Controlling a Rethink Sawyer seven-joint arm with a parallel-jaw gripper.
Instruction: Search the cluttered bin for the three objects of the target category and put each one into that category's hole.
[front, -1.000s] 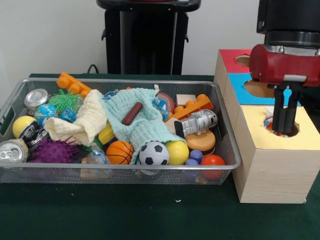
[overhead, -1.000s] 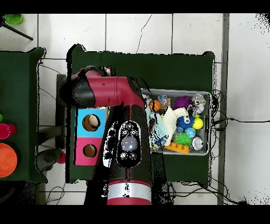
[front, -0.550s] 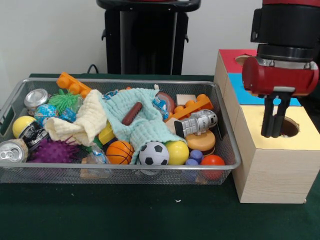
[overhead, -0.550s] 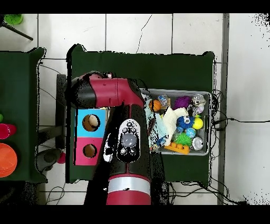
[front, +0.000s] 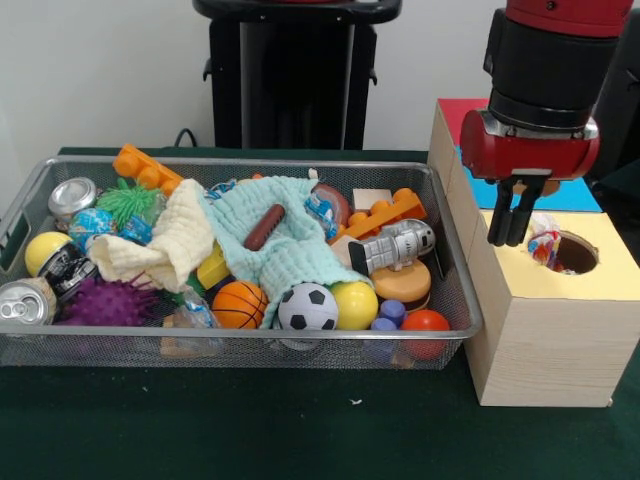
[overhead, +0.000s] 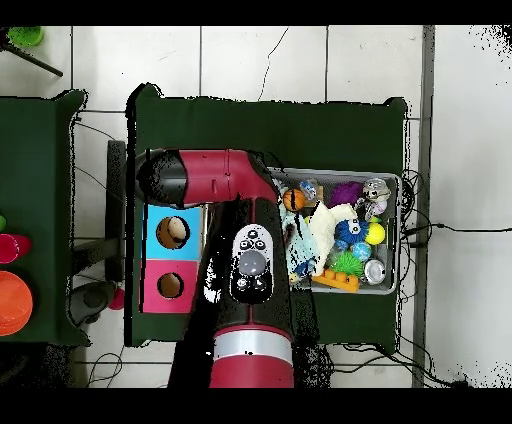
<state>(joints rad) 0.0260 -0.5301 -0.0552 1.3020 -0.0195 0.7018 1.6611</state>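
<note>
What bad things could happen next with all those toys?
The crinkly wrapper sits at the rim of the yellow hole, so it might not drop in fully. The hand hangs close to it and could snag it. In the bin, the cloths may hide other targets.

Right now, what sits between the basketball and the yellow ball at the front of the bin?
A soccer ball sits between the basketball and yellow ball, in the front view.

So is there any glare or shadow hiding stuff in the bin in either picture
Front view: even light, no glare, bin contents readable through the mesh, a soft shadow beneath it. Overhead view: the arm covers the bin's near-arm edge; items there are hidden.
</note>
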